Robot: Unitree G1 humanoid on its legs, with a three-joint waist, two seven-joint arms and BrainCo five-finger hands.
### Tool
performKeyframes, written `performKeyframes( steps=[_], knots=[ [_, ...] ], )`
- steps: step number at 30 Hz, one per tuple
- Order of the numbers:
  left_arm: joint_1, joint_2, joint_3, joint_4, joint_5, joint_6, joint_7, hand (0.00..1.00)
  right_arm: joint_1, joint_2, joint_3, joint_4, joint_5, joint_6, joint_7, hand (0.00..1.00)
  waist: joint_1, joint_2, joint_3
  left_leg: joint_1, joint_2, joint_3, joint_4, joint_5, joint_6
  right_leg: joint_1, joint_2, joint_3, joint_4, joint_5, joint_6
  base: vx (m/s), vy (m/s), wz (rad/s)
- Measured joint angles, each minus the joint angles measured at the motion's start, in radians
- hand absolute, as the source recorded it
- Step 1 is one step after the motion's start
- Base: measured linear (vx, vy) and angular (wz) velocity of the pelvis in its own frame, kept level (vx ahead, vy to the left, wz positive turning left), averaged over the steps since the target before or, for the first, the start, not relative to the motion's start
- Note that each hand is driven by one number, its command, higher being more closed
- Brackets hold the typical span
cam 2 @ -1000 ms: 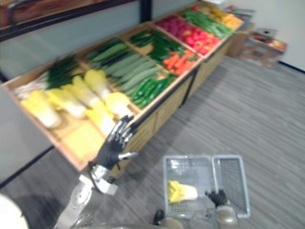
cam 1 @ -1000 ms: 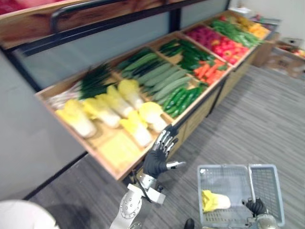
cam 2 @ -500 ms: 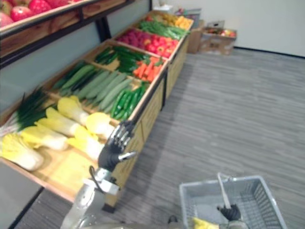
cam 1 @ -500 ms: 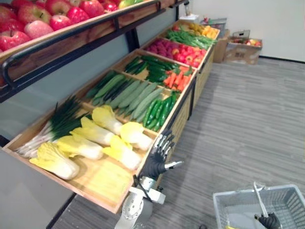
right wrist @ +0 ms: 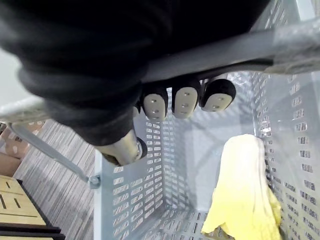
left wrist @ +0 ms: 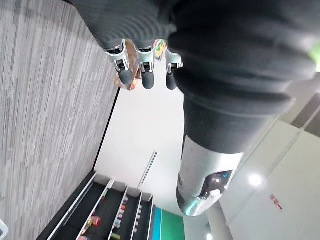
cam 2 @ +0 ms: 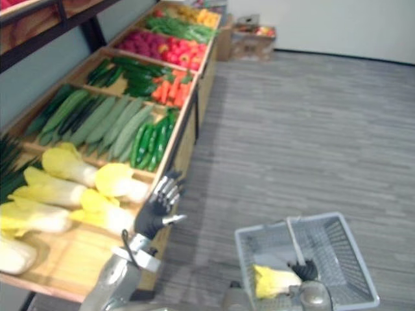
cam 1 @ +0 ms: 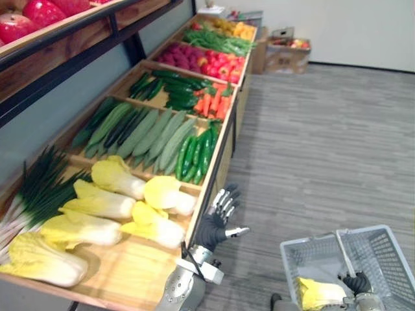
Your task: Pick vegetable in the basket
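Camera shifted; right fingers (right wrist: 186, 102) clasp basket handle (right wrist: 280, 42).

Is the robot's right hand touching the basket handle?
Touching. The right wrist view shows the right hand with its fingers curled round the basket handle.

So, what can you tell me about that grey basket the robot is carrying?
The basket is a grey, rectangular shopping basket that looks like plastic, its walls and floor pierced with rows of small slots. It hangs upright over the grey carpet, carried by the right hand, whose fingers curl round its handle. One yellow cabbage lies inside, beside a wall.
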Motion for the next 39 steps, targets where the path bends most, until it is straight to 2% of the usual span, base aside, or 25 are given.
performKeyframes(
  steps=[2, 3, 5, 6, 7, 8, 9, 11, 13, 17, 20, 21, 23, 24, 26, 28, 29, 30, 32, 34, 35, 36, 37, 38, 39],
  knots=[
    [0.001, 0.027, -0.005, 0.0, 0.0, 0.001, 0.001, 0.0, 0.002, 0.014, 0.003, 0.013, 0.0, 0.0, 0.0, 1.0, 0.001, -0.013, 0.009, -0.011, -0.002, 0.003, 0.005, -0.015, -0.005, -0.005, -0.019, -0.053, -0.012, -0.038, -0.031, -0.04, -0.004, -0.15],
    [0.0, 0.032, -0.006, 0.0, 0.0, 0.001, 0.002, 0.0, 0.001, 0.014, 0.004, 0.017, -0.001, 0.001, 0.0, 1.0, 0.001, -0.015, 0.01, -0.011, 0.002, 0.001, 0.006, -0.022, -0.008, -0.011, -0.019, -0.061, -0.008, -0.041, -0.031, -0.03, -0.039, -0.07],
    [-0.001, 0.036, -0.012, 0.0, 0.0, 0.001, 0.005, 0.0, 0.005, 0.012, 0.004, 0.019, -0.002, 0.004, -0.002, 1.0, 0.001, -0.001, 0.014, -0.019, 0.023, -0.004, 0.02, -0.034, -0.023, -0.033, -0.034, -0.089, 0.014, -0.041, -0.031, 0.01, -0.063, 0.04],
    [-0.006, 0.038, -0.023, 0.002, 0.002, 0.0, 0.007, 0.0, 0.015, 0.013, 0.005, 0.018, -0.002, 0.008, -0.004, 1.0, 0.002, -0.008, 0.009, -0.024, 0.037, -0.005, 0.04, -0.045, -0.054, -0.037, -0.058, -0.102, 0.008, -0.023, -0.003, 0.07, -0.158, 0.05],
    [-0.007, 0.038, -0.026, 0.003, 0.002, 0.0, 0.007, 0.0, 0.021, 0.016, 0.006, 0.018, -0.002, 0.008, -0.004, 1.0, 0.004, -0.013, 0.006, -0.021, 0.04, -0.006, 0.045, -0.05, -0.063, -0.033, -0.068, -0.109, 0.0, -0.018, 0.012, 0.11, -0.194, 0.06],
    [-0.015, 0.027, -0.027, 0.017, 0.006, 0.0, 0.011, 0.0, 0.024, 0.016, 0.006, 0.017, -0.002, 0.009, -0.003, 1.0, 0.001, -0.009, -0.003, -0.02, 0.066, -0.017, 0.06, -0.056, -0.078, -0.021, -0.052, -0.127, 0.0, -0.063, 0.052, 0.19, -0.275, 0.12],
    [-0.031, 0.012, -0.036, 0.033, 0.008, 0.0, 0.017, 0.0, 0.028, 0.007, 0.005, 0.004, -0.002, 0.01, -0.004, 1.0, -0.001, 0.026, -0.006, -0.022, 0.101, -0.032, 0.065, -0.05, -0.093, -0.023, -0.019, -0.145, 0.022, -0.086, 0.032, 0.23, -0.294, 0.11],
    [-0.047, -0.009, -0.034, 0.035, 0.011, 0.0, 0.026, 0.0, 0.037, 0.0, 0.006, -0.019, -0.002, 0.01, -0.002, 1.0, -0.002, 0.051, -0.004, -0.031, 0.131, -0.039, 0.08, -0.027, -0.111, -0.057, 0.003, -0.154, 0.093, -0.138, 0.005, 0.24, -0.314, 0.01],
    [-0.066, -0.024, -0.035, 0.044, 0.011, 0.001, 0.031, 0.0, 0.04, -0.001, 0.006, -0.022, 0.0, 0.01, 0.0, 1.0, -0.006, 0.039, 0.004, -0.082, 0.15, -0.082, 0.201, 0.011, -0.088, -0.046, 0.006, -0.183, 0.134, -0.181, -0.02, 0.18, -0.322, 0.2],
    [-0.08, -0.043, -0.033, 0.066, 0.011, -0.006, 0.042, 0.0, 0.084, -0.012, 0.009, -0.051, 0.002, 0.009, -0.001, 1.0, 0.003, 0.025, 0.02, -0.205, 0.167, -0.137, 0.524, 0.205, 0.018, 0.076, 0.007, -0.224, 0.117, -0.246, -0.064, 0.17, -0.305, 0.22],
    [-0.063, -0.041, -0.03, 0.078, 0.011, -0.006, 0.044, 0.0, 0.084, -0.032, 0.01, -0.055, 0.009, 0.009, -0.001, 1.0, 0.01, 0.03, 0.024, -0.282, 0.104, -0.205, 0.632, 0.116, -0.013, 0.137, 0.031, -0.233, 0.066, -0.265, -0.08, 0.1, -0.182, 0.12],
    [-0.045, -0.041, -0.021, 0.078, 0.011, -0.006, 0.044, 0.0, 0.081, -0.039, 0.01, -0.061, 0.013, 0.009, 0.0, 1.0, 0.028, 0.028, 0.026, -0.315, 0.055, -0.218, 0.61, 0.074, -0.019, 0.161, 0.042, -0.235, 0.041, -0.27, -0.091, 0.07, -0.068, -0.02],
    [-0.026, -0.04, -0.008, 0.078, 0.011, -0.005, 0.045, 0.0, 0.075, -0.049, 0.013, -0.062, 0.015, 0.009, 0.0, 1.0, 0.045, 0.03, 0.031, -0.333, 0.001, -0.216, 0.52, 0.052, -0.018, 0.188, 0.051, -0.238, 0.019, -0.274, -0.097, 0.12, -0.052, -0.06],
    [-0.016, -0.041, 0.006, 0.076, 0.011, -0.006, 0.044, 0.0, 0.07, -0.056, 0.016, -0.063, 0.018, 0.009, 0.0, 1.0, 0.058, 0.034, 0.033, -0.34, -0.035, -0.212, 0.407, 0.053, -0.017, 0.206, 0.059, -0.243, 0.002, -0.276, -0.1, 0.19, 0.001, -0.04],
    [-0.001, -0.041, 0.024, 0.074, 0.013, -0.006, 0.045, 0.0, 0.059, -0.058, 0.018, -0.063, 0.017, 0.009, 0.0, 1.0, 0.062, 0.04, 0.035, -0.33, -0.076, -0.202, 0.148, 0.114, -0.016, 0.238, 0.077, -0.253, -0.034, -0.272, -0.091, 0.21, 0.036, 0.0],
    [0.004, -0.043, 0.032, 0.072, 0.031, -0.006, 0.046, 0.0, 0.04, -0.061, 0.023, -0.063, 0.017, 0.009, -0.001, 1.0, 0.067, 0.054, 0.041, -0.312, -0.08, -0.203, -0.007, 0.184, -0.023, 0.272, 0.101, -0.242, -0.065, -0.276, -0.081, 0.22, 0.054, -0.2],
    [0.004, -0.045, 0.039, 0.071, 0.04, -0.006, 0.048, 0.0, 0.022, -0.063, 0.042, -0.063, 0.01, 0.009, -0.002, 1.0, 0.072, 0.066, 0.043, -0.297, -0.073, -0.213, -0.079, 0.221, -0.018, 0.29, 0.118, -0.223, -0.076, -0.287, -0.066, 0.37, 0.122, -0.63],
    [0.004, -0.045, 0.045, 0.071, 0.045, -0.003, 0.053, 0.0, 0.008, -0.057, 0.07, -0.062, -0.002, 0.01, -0.003, 1.0, 0.085, 0.061, 0.041, -0.281, -0.068, -0.206, -0.074, 0.289, 0.004, 0.298, 0.123, -0.182, -0.075, -0.308, -0.054, 0.31, 0.107, -0.72],
    [0.001, -0.042, 0.045, 0.064, 0.047, -0.002, 0.058, 0.0, -0.007, -0.033, 0.103, -0.073, -0.006, 0.009, -0.002, 1.0, 0.097, 0.019, 0.035, -0.282, -0.091, -0.157, -0.03, 0.229, 0.021, 0.296, 0.081, -0.143, -0.064, -0.332, -0.038, 0.31, 0.098, -0.67],
    [0.0, -0.046, 0.045, 0.058, 0.047, 0.003, 0.068, 0.0, -0.021, -0.01, 0.11, -0.087, -0.021, 0.005, 0.0, 1.0, 0.101, -0.018, 0.033, -0.265, -0.119, -0.109, 0.003, 0.143, 0.046, 0.251, 0.031, -0.106, 0.077, -0.339, -0.022, 0.45, 0.117, -0.53],
    [0.0, -0.045, 0.041, 0.058, 0.047, 0.005, 0.068, 0.0, -0.029, -0.009, 0.111, -0.083, -0.021, 0.006, 0.0, 1.0, 0.105, -0.018, 0.033, -0.242, -0.12, -0.096, 0.002, 0.124, 0.048, 0.195, 0.015, -0.095, 0.221, -0.323, 0.005, 0.46, 0.15, -0.4],
    [0.003, -0.04, 0.043, 0.053, 0.048, 0.007, 0.069, 0.0, -0.041, 0.002, 0.111, -0.081, -0.021, 0.006, 0.0, 1.0, 0.102, -0.022, 0.035, -0.196, -0.12, -0.085, 0.002, 0.101, 0.065, 0.114, -0.015, -0.092, 0.431, -0.262, 0.079, 0.39, 0.145, -0.29],
    [0.002, -0.028, 0.043, 0.046, 0.048, 0.011, 0.071, 0.0, -0.046, 0.014, 0.112, -0.081, -0.021, 0.005, 0.0, 1.0, 0.091, -0.028, 0.039, -0.16, -0.119, -0.086, 0.002, 0.078, 0.075, 0.067, -0.031, -0.088, 0.567, -0.208, 0.107, 0.42, 0.114, -0.09],
    [0.002, -0.014, 0.046, 0.04, 0.048, 0.012, 0.072, 0.0, -0.047, 0.026, 0.114, -0.081, -0.022, 0.004, 0.0, 1.0, 0.083, -0.03, 0.04, -0.121, -0.115, -0.094, 0.001, 0.061, 0.084, 0.032, -0.041, -0.09, 0.674, -0.206, 0.106, 0.44, 0.064, 0.13],
    [0.003, -0.003, 0.051, 0.035, 0.048, 0.012, 0.074, 0.0, -0.047, 0.032, 0.114, -0.082, -0.02, 0.001, 0.0, 1.0, 0.078, -0.026, 0.04, -0.068, -0.107, -0.109, -0.01, 0.046, 0.084, 0.001, -0.052, -0.119, 0.745, -0.226, 0.072, 0.44, 0.049, 0.23]
  ],
)
